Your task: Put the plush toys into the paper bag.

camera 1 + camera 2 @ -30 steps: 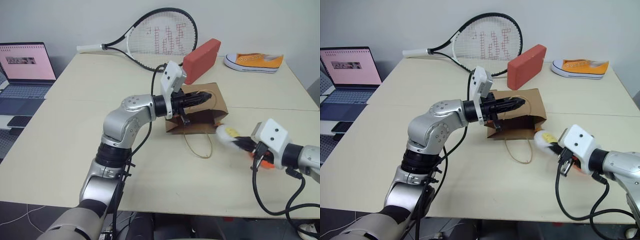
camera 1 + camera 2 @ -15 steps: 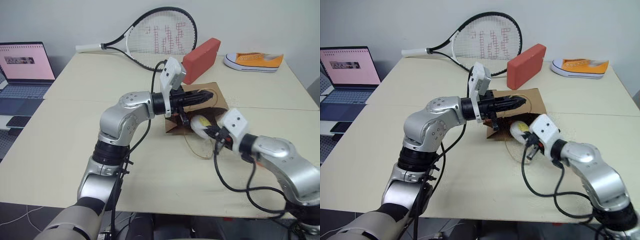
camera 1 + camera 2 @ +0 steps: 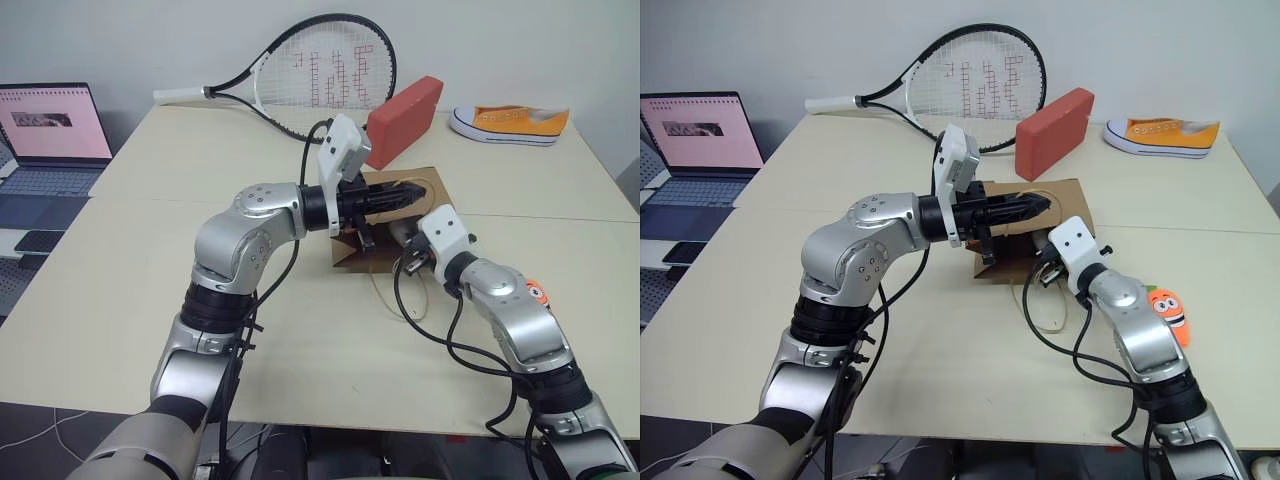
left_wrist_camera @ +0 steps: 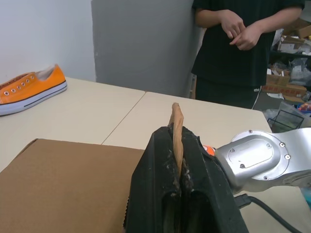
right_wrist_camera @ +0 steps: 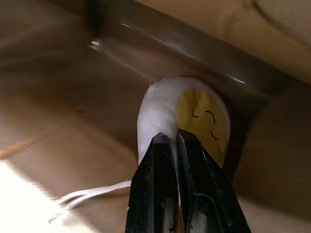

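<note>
The left claw (image 4: 179,160) pinches the paper bag's (image 3: 425,190) handle. The right claw (image 5: 176,145) grips the white egg toy (image 5: 187,121) inside the bag. The carrot toy (image 3: 1168,310) lies on the tabletop (image 3: 140,270).

No legible text; laptop screen (image 3: 45,122) too small to read.

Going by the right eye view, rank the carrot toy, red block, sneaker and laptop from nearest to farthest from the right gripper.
From the right gripper, at the paper bag's mouth:
1. Carrot toy, on the table to its right.
2. Red block, just behind the bag.
3. Sneaker, far right corner.
4. Laptop, far left, beside the table.
</note>
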Motion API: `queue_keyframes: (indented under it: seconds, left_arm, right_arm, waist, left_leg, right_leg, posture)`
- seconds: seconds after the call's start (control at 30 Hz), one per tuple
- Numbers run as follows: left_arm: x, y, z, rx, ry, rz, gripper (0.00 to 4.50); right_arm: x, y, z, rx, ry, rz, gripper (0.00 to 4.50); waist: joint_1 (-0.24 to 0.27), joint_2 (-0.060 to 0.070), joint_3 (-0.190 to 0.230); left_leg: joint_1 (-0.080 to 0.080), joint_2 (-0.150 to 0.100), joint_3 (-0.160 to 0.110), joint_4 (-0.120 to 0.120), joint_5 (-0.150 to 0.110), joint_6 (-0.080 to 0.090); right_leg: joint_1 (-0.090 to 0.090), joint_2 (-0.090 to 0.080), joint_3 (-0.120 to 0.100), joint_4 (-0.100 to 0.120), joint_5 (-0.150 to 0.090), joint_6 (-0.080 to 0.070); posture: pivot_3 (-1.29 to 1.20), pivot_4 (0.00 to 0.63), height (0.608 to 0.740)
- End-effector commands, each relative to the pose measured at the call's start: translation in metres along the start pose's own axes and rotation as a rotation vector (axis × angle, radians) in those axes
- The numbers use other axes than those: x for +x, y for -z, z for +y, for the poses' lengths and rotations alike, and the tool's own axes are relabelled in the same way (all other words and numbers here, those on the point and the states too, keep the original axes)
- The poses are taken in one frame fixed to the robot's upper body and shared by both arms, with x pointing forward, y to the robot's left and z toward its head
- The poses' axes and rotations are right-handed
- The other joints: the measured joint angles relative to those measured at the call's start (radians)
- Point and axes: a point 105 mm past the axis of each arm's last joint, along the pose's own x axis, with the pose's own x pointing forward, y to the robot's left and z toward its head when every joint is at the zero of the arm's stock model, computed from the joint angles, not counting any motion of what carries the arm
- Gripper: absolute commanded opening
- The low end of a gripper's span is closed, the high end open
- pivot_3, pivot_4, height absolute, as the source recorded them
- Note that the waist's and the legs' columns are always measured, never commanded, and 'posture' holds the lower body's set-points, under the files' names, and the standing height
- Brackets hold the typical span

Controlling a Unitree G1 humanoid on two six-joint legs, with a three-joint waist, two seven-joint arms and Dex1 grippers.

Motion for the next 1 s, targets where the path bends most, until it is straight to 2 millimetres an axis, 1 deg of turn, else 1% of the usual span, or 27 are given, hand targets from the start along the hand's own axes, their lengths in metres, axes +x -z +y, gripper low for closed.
queue_keyframes:
  seconds: [0.03, 0.07, 0.2, 0.33, 0.4, 0.5, 0.6, 0.7, 0.77, 0.83, 0.9, 0.93, 0.97, 1.0]
  left_arm:
    - [-0.001, -0.011, -0.005, 0.034, 0.017, -0.027, 0.0]
    - [-0.001, -0.011, -0.005, 0.032, 0.014, -0.027, 0.0]
    - [-0.001, -0.011, -0.003, 0.017, 0.001, -0.032, 0.0]
    - [0.001, -0.011, -0.001, 0.005, -0.013, -0.034, 0.0]
    - [0.003, -0.009, 0.0, -0.006, -0.023, -0.034, 0.0]
    - [0.006, -0.007, 0.001, -0.013, -0.032, -0.033, 0.0]
    - [0.01, -0.004, 0.002, -0.019, -0.036, -0.034, 0.0]
    - [0.013, -0.003, 0.001, -0.026, -0.032, -0.038, 0.0]
    - [0.014, -0.003, 0.001, -0.03, -0.029, -0.04, 0.0]
    - [0.015, -0.002, 0.0, -0.032, -0.026, -0.041, 0.0]
    - [0.016, -0.001, -0.001, -0.032, -0.02, -0.04, 0.0]
    - [0.016, -0.001, -0.002, -0.031, -0.018, -0.04, 0.0]
    - [0.016, -0.001, -0.002, -0.032, -0.017, -0.04, 0.0]
    - [0.016, 0.0, -0.002, -0.033, -0.017, -0.04, 0.0]
  right_arm:
    - [0.003, -0.014, -0.011, -0.076, 0.084, -0.075, 0.02]
    - [0.003, -0.013, -0.011, -0.086, 0.093, -0.077, 0.02]
    - [0.003, -0.011, -0.006, -0.096, 0.07, -0.09, 0.99]
    - [0.0, -0.011, -0.001, -0.085, 0.028, -0.097, 2.38]
    - [-0.003, -0.015, 0.0, -0.08, 0.008, -0.097, 3.14]
    - [-0.01, -0.021, 0.002, -0.093, -0.039, -0.097, 4.14]
    - [-0.024, -0.028, 0.003, -0.082, -0.098, -0.098, 4.14]
    - [-0.047, -0.037, 0.006, -0.053, -0.182, -0.106, 4.14]
    - [-0.061, -0.04, 0.006, -0.036, -0.226, -0.097, 4.14]
    - [-0.081, -0.038, 0.005, -0.045, -0.295, -0.066, 4.14]
    - [-0.107, -0.032, 0.001, -0.092, -0.35, -0.017, 4.14]
    - [-0.115, -0.03, -0.001, -0.112, -0.363, -0.002, 4.14]
    - [-0.122, -0.029, -0.004, -0.127, -0.367, 0.013, 4.14]
    - [-0.13, -0.024, -0.014, -0.135, -0.338, 0.05, 4.14]
  waist:
    - [0.0, 0.0, 0.0]
    - [0.0, 0.0, 0.0]
    - [0.0, 0.0, 0.0]
    - [0.0, 0.0, 0.0]
    - [0.0, 0.0, 0.0]
    - [0.0, 0.0, 0.0]
    - [0.001, 0.0, 0.0]
    - [0.002, 0.0, 0.0]
    - [0.003, 0.0, 0.0]
    - [0.003, 0.0, 0.0]
    - [0.006, 0.0, 0.0]
    - [0.007, 0.0, 0.0]
    - [0.006, 0.0, 0.0]
    - [0.006, 0.0, 0.0]
  left_leg:
    - [0.0, 0.0, 0.0, 0.0, 0.0, 0.0]
    - [0.0, 0.0, 0.0, 0.0, 0.0, 0.0]
    - [0.0, 0.0, 0.0, 0.0, 0.0, 0.0]
    - [0.0, 0.0, 0.0, 0.0, 0.0, 0.0]
    - [0.0, 0.0, 0.0, 0.0, 0.0, 0.0]
    - [0.0, 0.0, 0.0, 0.0, 0.0, 0.0]
    - [0.0, 0.0, 0.0, 0.0, 0.0, 0.0]
    - [0.0, 0.0, -0.001, 0.0, 0.0, 0.0]
    - [-0.001, 0.0, -0.001, 0.0, 0.0, 0.0]
    - [0.0, 0.0, -0.001, 0.0, 0.0, 0.0]
    - [0.0, 0.0, -0.001, 0.0, 0.0, 0.0]
    - [-0.001, 0.0, -0.002, 0.0, 0.0, 0.0]
    - [-0.001, -0.001, -0.001, 0.0, 0.0, 0.0]
    - [-0.001, 0.0, -0.001, 0.0, 0.0, 0.0]
  right_leg:
    - [0.0, 0.0, 0.0, 0.0, 0.0, 0.0]
    - [0.0, 0.0, 0.0, 0.0, 0.0, 0.0]
    - [0.0, 0.0, 0.0, 0.0, 0.0, 0.0]
    - [0.0, 0.0, 0.0, 0.0, 0.0, 0.0]
    - [0.0, 0.0, 0.0, 0.0, 0.0, 0.0]
    - [0.0, 0.0, 0.0, 0.0, 0.0, 0.0]
    - [0.0, 0.0, 0.0, 0.0, 0.0, 0.0]
    - [0.0, 0.0, 0.0, 0.0, 0.0, 0.0]
    - [0.0, 0.0, 0.0, 0.0, 0.0, 0.0]
    - [0.0, 0.0, 0.0, 0.0, 0.0, 0.0]
    - [0.001, 0.0, -0.001, -0.001, 0.0, 0.0]
    - [0.001, 0.0, -0.001, -0.001, 0.0, 0.0]
    - [0.001, 0.0, -0.001, -0.001, 0.0, 0.0]
    - [0.001, 0.0, -0.001, -0.001, 0.0, 0.0]
  posture:
    - [0.0, 0.15, 0.74]
    - [0.0, 0.15, 0.74]
    - [0.0, 0.15, 0.74]
    - [0.0, 0.15, 0.74]
    - [0.0, 0.15, 0.74]
    - [0.0, 0.15, 0.74]
    - [0.0, 0.15, 0.74]
    - [0.0, 0.15, 0.74]
    - [0.0, 0.15, 0.74]
    - [0.0, 0.15, 0.74]
    - [0.0, 0.15, 0.74]
    - [0.0, 0.15, 0.74]
    - [0.0, 0.15, 0.74]
    - [0.0, 0.15, 0.74]
